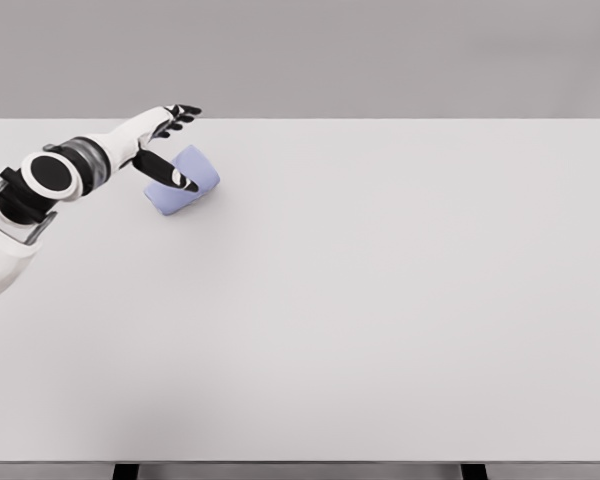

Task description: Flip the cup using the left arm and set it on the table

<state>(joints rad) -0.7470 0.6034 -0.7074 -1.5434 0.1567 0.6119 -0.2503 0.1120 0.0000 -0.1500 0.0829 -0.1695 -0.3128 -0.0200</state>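
Near the table's (380, 300) far left corner, your left hand (165, 145) reaches around the tilted blue cup (185, 182), fingers apart, thumb across it. You are at the grasp; next, close firmly before turning it.

Matt lavender cup (183, 181), glossy white-and-black plastic hand (165, 140), smooth matt table (380, 300)

Table (380, 300) — one item, white, flat matte top, filling nearly the whole view from 9 o'clock to 3 o'clock. Two dark legs, one (126, 471) at 7 o'clock, the other (472, 471) at 5 o'clock — both under the near edge. Backdrop (380, 55): plain grey wall, 12 o'clock, behind the far edge.
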